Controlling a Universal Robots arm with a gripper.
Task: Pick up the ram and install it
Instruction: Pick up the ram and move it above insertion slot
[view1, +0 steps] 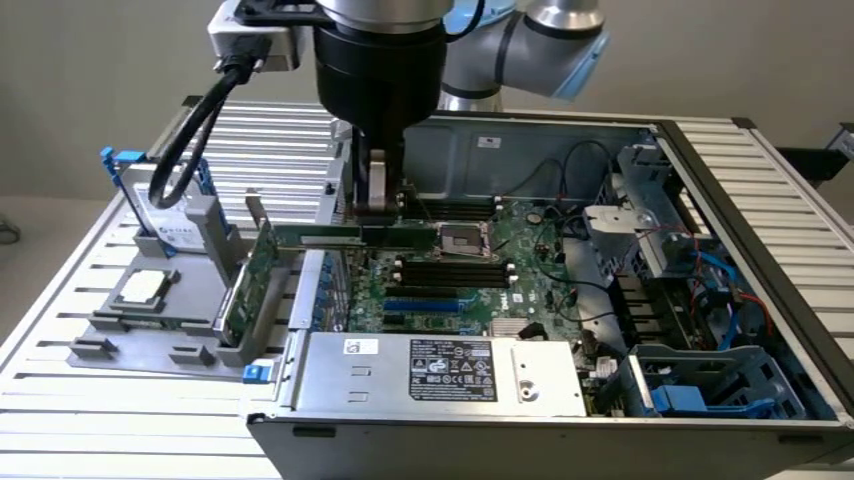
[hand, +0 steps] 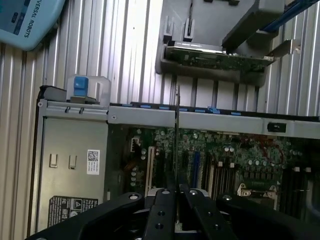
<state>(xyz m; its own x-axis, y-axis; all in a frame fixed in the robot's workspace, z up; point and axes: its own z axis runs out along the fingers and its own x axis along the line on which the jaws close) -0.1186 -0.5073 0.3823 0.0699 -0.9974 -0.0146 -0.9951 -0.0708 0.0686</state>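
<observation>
The black gripper (view1: 379, 212) is pinching the long, thin green ram stick (view1: 327, 238) above the green motherboard (view1: 534, 270), not yet seated; seating it would demand exact alignment with a black slot (view1: 454, 270).

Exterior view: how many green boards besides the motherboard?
2. The ram is gripped in the claw over the open case; the expansion card stands on edge in the grey fixture at the exterior view's left. More may be hidden in the case.

ram (hand: 177, 140) end hidden in tool (hand: 177, 196), arm (view1: 550, 40) cropped
</observation>
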